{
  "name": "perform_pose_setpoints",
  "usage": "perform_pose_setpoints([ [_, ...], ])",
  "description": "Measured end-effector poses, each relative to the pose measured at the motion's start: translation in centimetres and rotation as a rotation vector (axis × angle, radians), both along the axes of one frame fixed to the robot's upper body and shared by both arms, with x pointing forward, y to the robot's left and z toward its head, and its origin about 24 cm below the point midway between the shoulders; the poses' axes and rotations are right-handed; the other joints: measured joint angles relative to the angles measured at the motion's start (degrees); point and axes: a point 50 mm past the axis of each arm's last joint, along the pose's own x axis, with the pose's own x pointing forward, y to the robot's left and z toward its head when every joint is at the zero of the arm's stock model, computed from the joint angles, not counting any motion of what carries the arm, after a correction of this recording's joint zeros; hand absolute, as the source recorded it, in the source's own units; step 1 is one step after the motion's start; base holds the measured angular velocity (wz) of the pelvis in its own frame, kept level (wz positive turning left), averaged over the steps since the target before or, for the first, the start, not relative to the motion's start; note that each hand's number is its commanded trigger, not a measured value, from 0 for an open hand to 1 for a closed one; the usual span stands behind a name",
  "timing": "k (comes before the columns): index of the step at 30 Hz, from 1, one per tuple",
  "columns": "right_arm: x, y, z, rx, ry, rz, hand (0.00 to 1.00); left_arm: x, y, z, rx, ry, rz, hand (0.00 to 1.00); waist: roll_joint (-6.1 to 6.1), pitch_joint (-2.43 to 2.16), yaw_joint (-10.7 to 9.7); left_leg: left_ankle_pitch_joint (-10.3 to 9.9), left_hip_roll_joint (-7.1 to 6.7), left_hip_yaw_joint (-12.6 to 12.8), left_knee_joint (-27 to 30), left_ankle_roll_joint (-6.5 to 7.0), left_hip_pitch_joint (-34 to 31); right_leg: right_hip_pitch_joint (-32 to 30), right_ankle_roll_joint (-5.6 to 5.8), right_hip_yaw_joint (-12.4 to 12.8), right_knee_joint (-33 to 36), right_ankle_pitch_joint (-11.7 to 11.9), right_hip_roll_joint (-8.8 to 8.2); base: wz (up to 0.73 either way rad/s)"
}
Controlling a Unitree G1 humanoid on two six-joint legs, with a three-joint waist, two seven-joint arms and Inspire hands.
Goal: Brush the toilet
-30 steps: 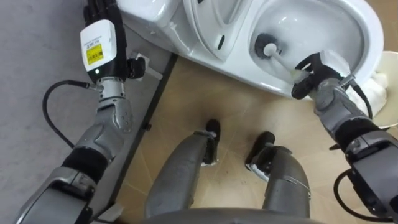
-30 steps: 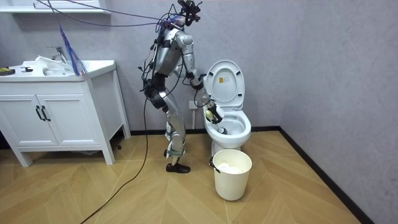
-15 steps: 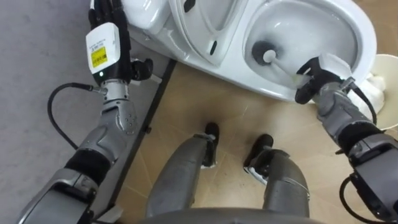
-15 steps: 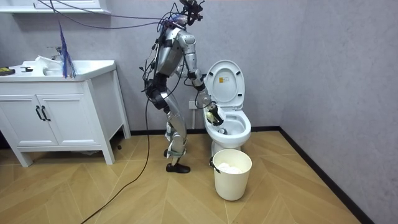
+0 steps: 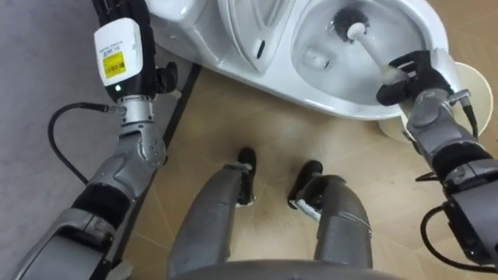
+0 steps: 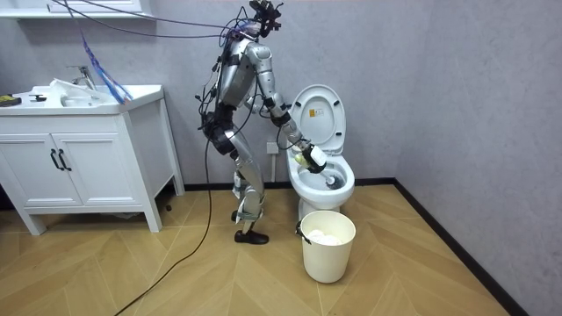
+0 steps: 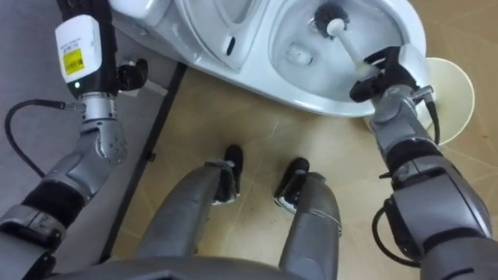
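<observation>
R hand (image 5: 410,71) curled round toilet brush (image 5: 372,48) handle above bowl's right rim; bristle head low on far wall of toilet (image 5: 334,105). Press head firm to porcelain, short wrist sweeps, no lifting clear, else drips. L hand (image 5: 124,9) idle by cistern.

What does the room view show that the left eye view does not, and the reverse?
The room view adds the white vanity cabinet and the whole robot standing at the white ceramic toilet. The left eye view looks down into its bowl, where the right hand curls round the white-handled, dark-headed toilet brush. Both share that toilet and the cream round waste bin.
</observation>
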Motion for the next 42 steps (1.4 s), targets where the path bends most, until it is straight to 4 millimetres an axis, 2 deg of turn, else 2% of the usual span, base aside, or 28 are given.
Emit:
perform_pose_setpoints([
  [1, -0.2, 0.3, -0.3, -0.021, 0.02, 0.034, 1.0, 0.0, -0.2, -0.1, -0.003, 0.007, -0.005, 0.0, 0.66, -0.1, 0.1, 0.0, 0.1, -0.2, 0.0, 0.02, 0.0, 0.3, 0.02, -0.1, -0.4, 0.3, 0.12, 0.0],
  [3, -1.0, 2.4, -1.9, -0.085, 0.088, 0.131, 1.0, -0.1, -0.6, -0.5, -0.003, 0.035, -0.022, 0.0, 2.88, -0.17, 0.7, 0.0, -0.05, -0.5, 0.0, 0.14, 0.1, 0.6, 0.12, -0.2, -0.8, 0.6, 0.51, 0.0],
  [4, -1.2, 2.7, -2.1, -0.094, 0.088, 0.127, 1.0, -0.2, -0.7, -0.6, -0.002, 0.042, -0.024, 0.0, 3.41, -0.2, 0.8, 0.0, -0.05, -0.4, 0.0, 0.16, 0.1, 0.6, 0.13, -0.2, -0.9, 0.6, 0.52, -0.06],
  [5, -1.4, 2.8, -2.2, -0.112, 0.088, 0.125, 1.0, -0.5, -0.7, -0.9, -0.005, 0.053, -0.021, 0.0, 4.07, -0.44, 0.7, 0.0, -0.09, -0.3, -0.2, 0.23, 0.1, 0.4, 0.14, -0.1, -0.9, 0.7, 0.44, -0.1],
  [7, -1.6, 2.8, -2.3, -0.129, 0.088, 0.136, 1.0, -0.8, -0.4, -1.2, -0.004, 0.064, -0.01, 0.0, 4.31, -0.6, 0.7, 0.0, 0.13, 0.2, -0.5, 0.18, 0.4, 0.4, -0.06, -0.2, -1.0, 0.7, 0.43, -0.13],
  [10, -2.7, 3.7, -2.9, -0.153, 0.098, 0.189, 1.0, -1.5, 0.2, -1.8, -0.013, 0.084, 0.017, 0.0, 4.92, -1.03, 0.7, -0.4, 1.56, 0.4, -1.0, -0.52, 1.3, 2.2, -0.72, -0.3, -3.7, 1.3, 2.7, -0.16],
  [12, -3.2, 4.0, -3.2, -0.152, 0.105, 0.205, 1.0, -1.7, 0.3, -2.0, -0.013, 0.092, 0.024, 0.0, 5.08, -1.15, 0.9, -0.7, 2.26, 0.4, -1.3, -1.01, 2.3, 3.5, -0.88, -0.1, -5.2, 1.6, 4.01, -0.09],
  [15, -3.8, 4.3, -3.5, -0.154, 0.122, 0.225, 1.0, -2.2, 0.7, -2.6, -0.015, 0.112, 0.039, 0.0, 4.99, -1.22, 1.0, -0.8, 2.82, 0.4, -2.4, -1.68, 3.7, 4.7, -1.31, 0.0, -6.4, 1.8, 4.9, -0.11],
  [17, -3.9, 4.3, -3.6, -0.169, 0.134, 0.238, 1.0, -2.6, 0.9, -2.9, -0.015, 0.127, 0.048, 0.0, 4.95, -1.24, 0.7, -0.7, 2.82, 0.4, -2.9, -2.01, 4.8, 5.5, -1.53, -0.1, -6.6, 1.6, 4.82, 0.02],
  [20, -4.5, 4.1, -4.2, -0.162, 0.165, 0.242, 1.0, -3.3, 1.1, -3.5, -0.016, 0.156, 0.051, 0.0, 4.11, -1.43, 0.1, -0.6, 2.58, 0.5, -4.2, -2.28, 7.1, 7.3, -1.55, -0.1, -6.7, 0.7, 4.33, 0.06],
  [22, -5.1, 3.9, -4.7, -0.152, 0.192, 0.246, 1.0, -3.4, 1.2, -3.8, -0.017, 0.176, 0.05, 0.0, 2.96, -1.44, 0.0, -0.5, 2.41, 0.6, -4.7, -2.36, 8.6, 8.4, -1.55, -0.1, -6.6, 0.2, 4.06, 0.02],
  [24, -6.1, 3.4, -5.4, -0.14, 0.228, 0.262, 1.0, -3.6, 1.4, -4.0, -0.021, 0.188, 0.051, 0.0, 0.91, -1.36, -0.5, -0.5, 2.18, 0.5, -5.0, -2.41, 10.7, 10.6, -1.33, -0.1, -6.6, -0.6, 3.95, 0.09],
  [26, -7.2, 3.2, -6.2, -0.122, 0.263, 0.268, 1.0, -3.8, 1.6, -4.2, -0.023, 0.204, 0.045, 0.0, -0.37, -1.45, -0.8, -0.5, 2.13, 0.4, -5.1, -2.41, 12.3, 12.8, -1.05, -0.7, -7.2, -1.0, 3.96, 0.21],
  [29, -8.8, 2.6, -7.2, -0.074, 0.316, 0.234, 1.0, -4.4, 1.8, -4.9, -0.027, 0.254, 0.032, 0.0, -1.32, -1.4, -1.4, -0.5, 2.06, 0.4, -6.4, -2.41, 16.1, 17.4, -0.46, -1.6, -9.2, -1.2, 4.14, 0.17],
  [31, -10.2, 2.0, -7.9, -0.03, 0.344, 0.199, 1.0, -5.5, 1.9, -5.7, -0.029, 0.309, 0.015, 0.0, -1.89, -1.82, -1.4, -0.5, 1.65, 0.3, -9.9, -2.39, 19.9, 20.1, 0.19, -1.6, -10.7, -1.2, 4.04, 0.05],
  [34, -11.9, 1.7, -8.8, 0.024, 0.383, 0.164, 1.0, -6.8, 2.3, -6.6, -0.008, 0.358, 0.011, 0.0, -2.33, -2.23, -1.5, -0.5, 1.67, 0.1, -11.7, -2.34, 23.0, 23.2, 0.64, -1.8, -12.3, -1.0, 4.19, 0.03],
  [36, -13.8, 1.5, -9.6, 0.084, 0.415, 0.12, 1.0, -8.5, 2.8, -7.5, -0.017, 0.418, 0.017, 0.0, -2.41, -2.98, -1.6, -0.5, 1.72, -0.3, -13.0, -2.34, 25.9, 26.9, 1.15, -2.7, -15.0, -0.6, 4.83, 0.1],
  [37, -14.3, 1.5, -9.7, 0.099, 0.421, 0.107, 1.0, -9.0, 2.9, -7.7, -0.021, 0.431, 0.022, 0.0, -2.46, -3.17, -1.6, -0.5, 1.71, -0.5, -13.4, -2.34, 26.6, 27.7, 1.25, -2.9, -15.5, -0.5, 4.92, 0.08],
  [40, -16.7, 1.3, -10.6, 0.183, 0.466, 0.041, 1.0, -12.3, 3.5, -9.4, -0.065, 0.538, 0.081, 0.0, -2.66, -3.55, -1.6, -0.5, 1.55, -1.4, -15.3, -2.35, 31.2, 33.2, 1.73, -4.0, -18.5, -0.4, 5.35, 0.11],
  [42, -17.8, 1.3, -11.0, 0.223, 0.484, 0.009, 1.0, -13.6, 3.7, -9.7, -0.096, 0.564, 0.105, 0.0, -2.87, -3.68, -1.5, -0.5, 1.48, -2.1, -15.9, -2.36, 33.0, 35.7, 1.93, -5.0, -20.1, -0.3, 5.59, 0.19],
])
